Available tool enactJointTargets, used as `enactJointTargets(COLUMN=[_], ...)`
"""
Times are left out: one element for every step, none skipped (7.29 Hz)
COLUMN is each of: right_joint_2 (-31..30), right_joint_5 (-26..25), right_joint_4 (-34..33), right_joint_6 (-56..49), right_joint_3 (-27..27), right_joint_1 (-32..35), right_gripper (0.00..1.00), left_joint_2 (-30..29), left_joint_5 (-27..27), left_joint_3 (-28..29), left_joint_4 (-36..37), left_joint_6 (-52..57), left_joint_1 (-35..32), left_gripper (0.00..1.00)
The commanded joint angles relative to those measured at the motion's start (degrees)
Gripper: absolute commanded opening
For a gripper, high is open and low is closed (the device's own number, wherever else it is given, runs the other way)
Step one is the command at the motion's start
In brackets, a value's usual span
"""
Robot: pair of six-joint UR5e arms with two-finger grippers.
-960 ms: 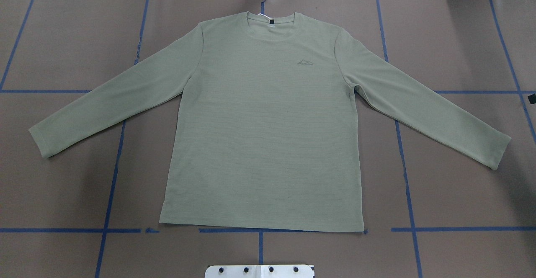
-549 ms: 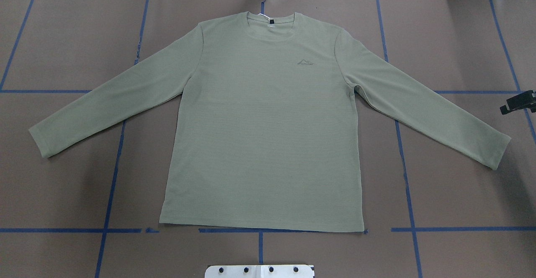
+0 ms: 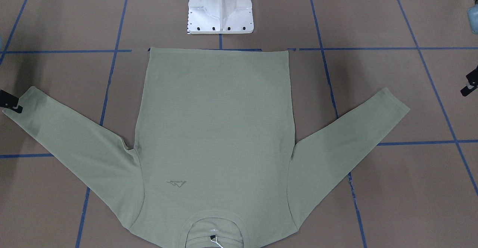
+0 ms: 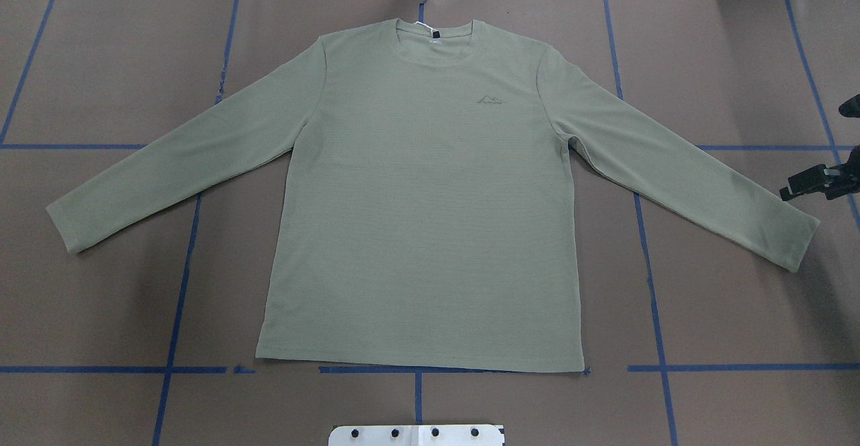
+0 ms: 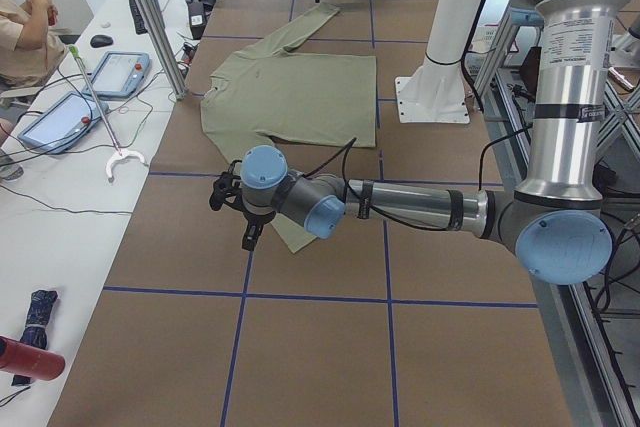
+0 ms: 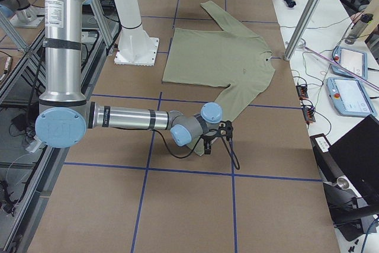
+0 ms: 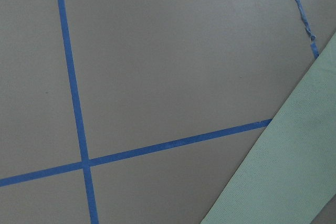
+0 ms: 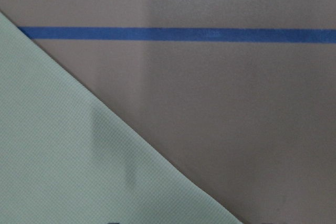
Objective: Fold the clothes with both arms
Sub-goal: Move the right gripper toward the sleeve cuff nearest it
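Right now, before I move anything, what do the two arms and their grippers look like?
The left arm and the right arm are silver tubes joined by rounded grey joints with light-blue caps. Black bands ring the tubes, and a black cable loops beside each forearm. The left gripper and the right gripper are black, with two fingers each. No lettering is readable.

Robotics lab workbench.
Blue tape grid (image 4: 101,369) on a brown table (image 4: 101,63); teach pendants (image 5: 120,72) and cables (image 5: 70,212) on the white side bench (image 5: 60,267).
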Motion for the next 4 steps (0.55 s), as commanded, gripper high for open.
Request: enactJointTargets(right_joint_2=[-1.0,-1.1,-1.3,-1.6], right_joint_5=[0.1,1.0,0.7,0.8], right_joint_4=[0.1,0.0,0.0,0.1], right_joint_6=[2.3,2.2,2.0,2.1], right_joint_3=[-0.8,-0.9,-1.5,-2.4], right_joint_1=[-0.1,-0.1,-0.1,-0.1], right_gripper=[0.83,0.79,0.77,0.70], left_joint_2=[0.0,0.0,-0.1,-0.1], left_joint_5=[0.1,0.2,0.2,0.2], left_joint_3=[-0.4,-0.4,-0.5,-0.5], left_joint_4=[0.0,0.0,0.0,0.0], left_joint_6=[-0.1,0.0,0.0,0.0], left_joint_1=[0.0,0.0,0.0,0.0], left_gripper=[1.00,1.00,1.00,1.00])
